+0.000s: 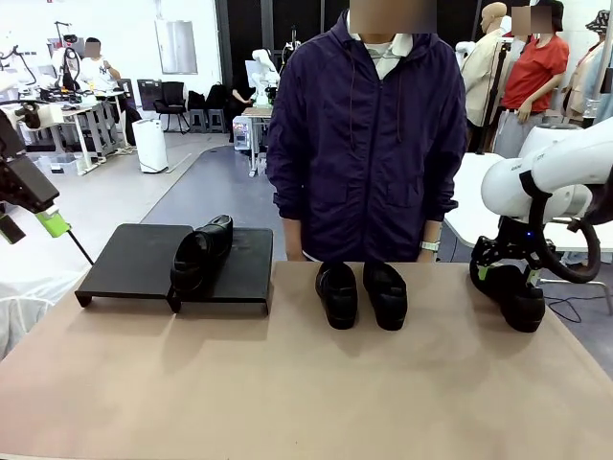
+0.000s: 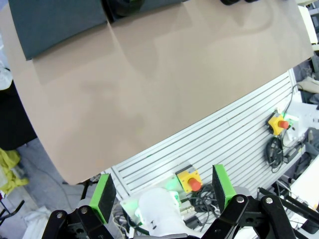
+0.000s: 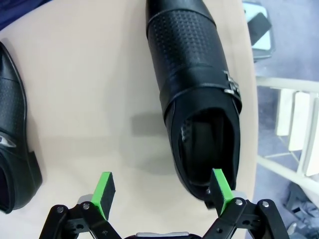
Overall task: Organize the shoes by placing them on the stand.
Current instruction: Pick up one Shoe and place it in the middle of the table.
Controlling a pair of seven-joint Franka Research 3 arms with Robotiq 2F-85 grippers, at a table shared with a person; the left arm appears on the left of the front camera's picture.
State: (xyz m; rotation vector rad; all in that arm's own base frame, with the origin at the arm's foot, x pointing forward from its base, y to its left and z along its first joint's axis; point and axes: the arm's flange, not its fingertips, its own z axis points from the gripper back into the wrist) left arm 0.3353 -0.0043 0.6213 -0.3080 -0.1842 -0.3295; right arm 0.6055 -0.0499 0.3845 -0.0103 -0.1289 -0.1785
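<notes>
One black glossy shoe (image 1: 201, 254) lies on the right part of the low black stand (image 1: 129, 261) at the table's left. Two more shoes (image 1: 337, 294) (image 1: 384, 294) stand side by side in the middle, toes away from me, in front of the person. The last shoe (image 1: 517, 299) sits near the right edge. My right gripper (image 1: 498, 278) hangs open just over its heel; in the right wrist view one pad (image 3: 221, 189) is at the heel of this buckled shoe (image 3: 197, 94) and the other pad (image 3: 103, 194) is over bare table. My left gripper (image 1: 48, 222) is open, off the table's left side.
A person in a dark jacket stands at the far edge, arms down. In the left wrist view my open left gripper (image 2: 162, 191) looks down on the tan table (image 2: 149, 84), the stand's corner (image 2: 55, 22) and a slatted panel with emergency-stop buttons (image 2: 189, 179). A middle shoe (image 3: 12, 144) lies left of the right gripper.
</notes>
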